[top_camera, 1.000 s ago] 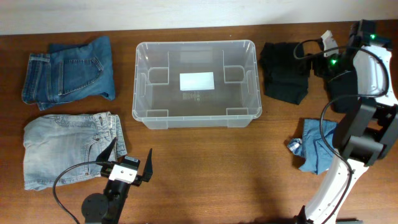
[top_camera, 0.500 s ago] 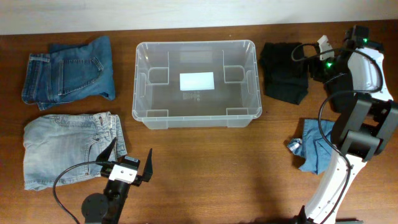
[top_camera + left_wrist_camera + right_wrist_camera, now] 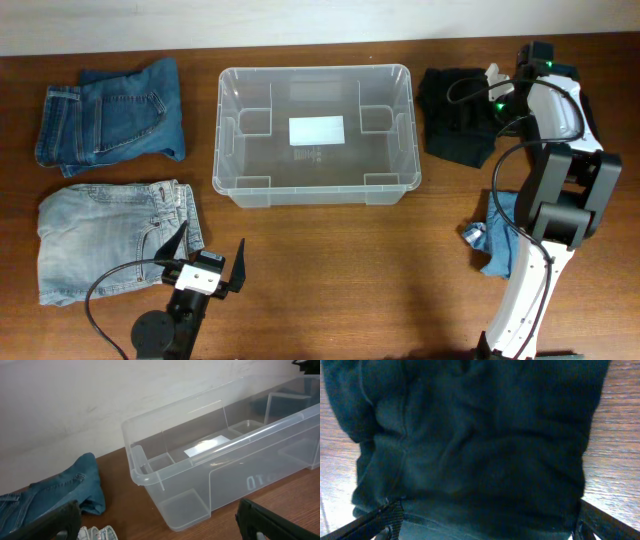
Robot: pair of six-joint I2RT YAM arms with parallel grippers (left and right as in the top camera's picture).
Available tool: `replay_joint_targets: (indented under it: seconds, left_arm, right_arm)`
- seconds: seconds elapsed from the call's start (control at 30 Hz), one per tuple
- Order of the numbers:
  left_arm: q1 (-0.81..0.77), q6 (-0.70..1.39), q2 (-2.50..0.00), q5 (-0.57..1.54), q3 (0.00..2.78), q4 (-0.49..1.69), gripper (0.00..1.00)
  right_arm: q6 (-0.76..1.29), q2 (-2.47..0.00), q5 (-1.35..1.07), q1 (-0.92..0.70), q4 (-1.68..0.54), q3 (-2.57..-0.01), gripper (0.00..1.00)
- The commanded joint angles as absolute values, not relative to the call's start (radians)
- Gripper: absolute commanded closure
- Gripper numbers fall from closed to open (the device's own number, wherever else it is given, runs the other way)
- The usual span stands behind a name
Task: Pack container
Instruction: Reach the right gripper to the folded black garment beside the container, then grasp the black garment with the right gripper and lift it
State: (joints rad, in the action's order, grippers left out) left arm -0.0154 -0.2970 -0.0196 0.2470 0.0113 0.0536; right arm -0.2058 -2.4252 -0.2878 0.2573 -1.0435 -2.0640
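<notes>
Overhead: container point(image 3: 318, 196) sits at 12 o'clock on the table point(image 3: 350, 290), mouth up, long axis 9-to-3. Black garment point(image 3: 455, 130) lies just off its 3 o'clock end. Left gripper point(image 3: 208, 265) at 7, jaws spread wide, empty.
Left wrist: container ahead toward 1, its long side slanting up toward 2.
Right wrist: right gripper point(image 3: 485, 527) has its jaws spread wide, with black cloth between them, not clamped.

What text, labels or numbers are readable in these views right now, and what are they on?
"OT" (perhaps a reversed "10"): moulded mark seen through the container wall, left wrist view.
White label on the container floor: no text readable.
Faint marking below that label: too blurred to read.
Nothing else legible.
</notes>
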Motion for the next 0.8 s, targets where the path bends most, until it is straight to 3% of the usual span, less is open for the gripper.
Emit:
replay_joint_targets:
  seconds: [0.0, 0.47, 0.57, 0.77]
  left_arm:
    - [-0.010, -0.308, -0.014, 0.247, 0.009, 0.061, 0.01]
    - [-0.010, -0.308, -0.014, 0.247, 0.009, 0.061, 0.01]
    - [-0.010, -0.308, -0.014, 0.247, 0.009, 0.061, 0.01]
    - [-0.010, -0.308, -0.014, 0.247, 0.009, 0.061, 0.01]
  right_arm:
    - [-0.184, -2.451, -0.257, 0.258, -1.034, -2.078, 0.02]
    - [-0.140, -2.525, -0.308, 0.255, -0.992, -2.078, 0.00]
    - [-0.117, -2.526, -0.249, 0.254, -0.999, -2.078, 0.12]
    - [-0.114, -2.526, -0.141, 0.237, -1.026, -2.078, 0.13]
